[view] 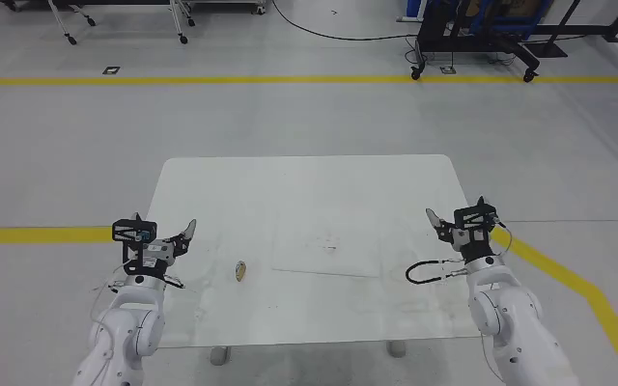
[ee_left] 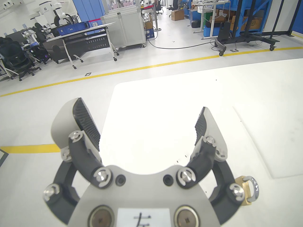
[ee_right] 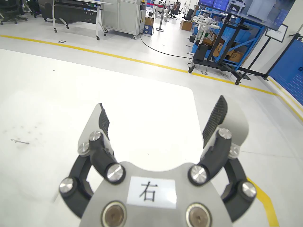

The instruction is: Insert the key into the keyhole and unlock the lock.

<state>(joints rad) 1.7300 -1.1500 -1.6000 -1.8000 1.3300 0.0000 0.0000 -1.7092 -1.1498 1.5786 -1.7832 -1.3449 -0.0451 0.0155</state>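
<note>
While the left pincer (view: pixel 164 225) hangs jaws apart over the tabletop's (view: pixel 309 183) left edge and the right pincer (view: pixel 456 214) likewise over its right edge, I log: one-character white label (ee_right: pixel 151 191) on each base. Brass lock (view: pixel 239 272) lies a little front of centre, left of middle, and is half hidden by the left pincer in its wrist view.

Brass-gold lock (view: pixel 239 272) (silver shackle (ee_left: pixel 256 187)), white table (view: pixel 290 183), yellow floor lines (view: pixel 290 79)

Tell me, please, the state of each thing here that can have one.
Left gripper: fingers open, empty.
Right gripper: fingers open, empty.
Padlock: lying on the table, untouched; locked or not, cannot tell.
Key: small, lying flat on the table, apart from the lock.
</note>
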